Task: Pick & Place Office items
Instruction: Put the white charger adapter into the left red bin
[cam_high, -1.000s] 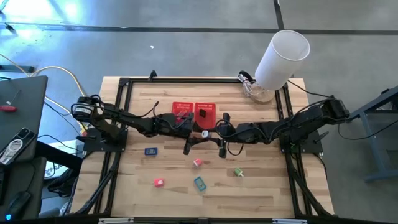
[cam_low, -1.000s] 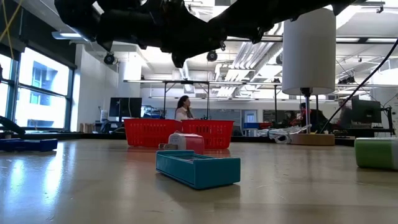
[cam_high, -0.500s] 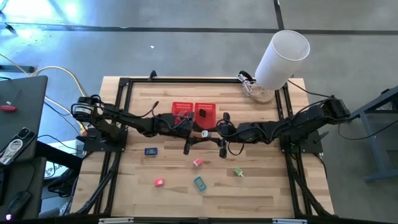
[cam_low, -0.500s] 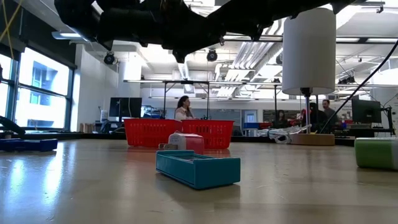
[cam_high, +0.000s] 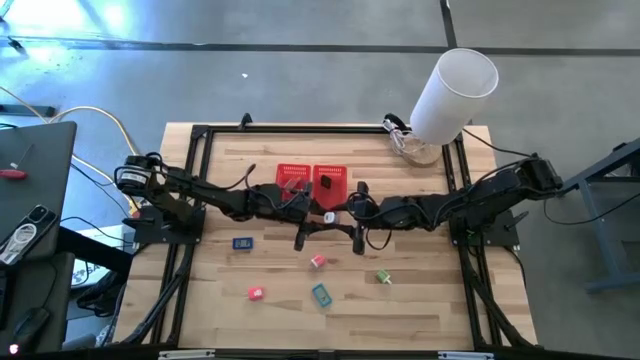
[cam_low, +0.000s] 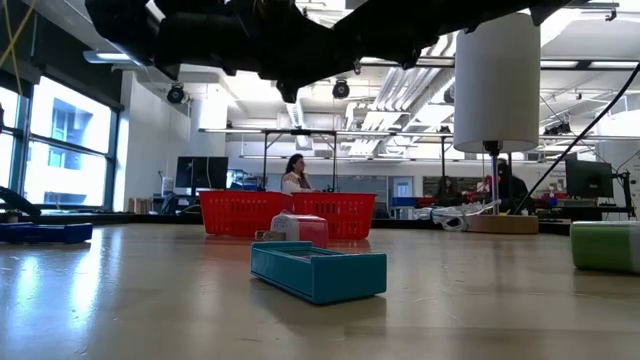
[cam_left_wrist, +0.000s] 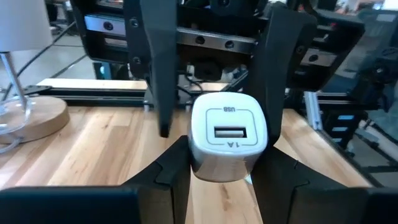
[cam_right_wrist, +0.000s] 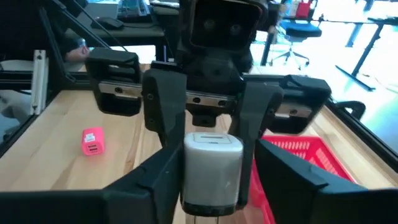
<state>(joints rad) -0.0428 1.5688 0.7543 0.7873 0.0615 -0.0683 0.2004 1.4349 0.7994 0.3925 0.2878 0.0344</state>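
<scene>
Both arms stay locked nose to nose over the middle of the table (cam_high: 420, 300), exactly where they were a second ago, and the white charger (cam_left_wrist: 228, 134) hangs between them, in the air just beside the red mesh basket (cam_high: 300, 167) on its near side. The left gripper (cam_left_wrist: 225, 177) is clamped on the charger, its fingers pressed to both sides. The right gripper (cam_right_wrist: 213, 186) faces it with its jaws let go; in the left wrist view one of its fingers (cam_left_wrist: 163, 81) stands clear of the charger with bare wood showing in the gap. Nothing on the table has moved: the black item (cam_high: 325, 184) still lies in the basket's right compartment, the dark blue item (cam_high: 242, 243), red-pink item (cam_high: 255, 293), teal item (cam_high: 320, 294), pale pink item (cam_high: 318, 262) and green item (cam_high: 383, 277) sit spread on the near boards, well apart. The white cylinder (cam_high: 455, 95) stands at the far right corner
</scene>
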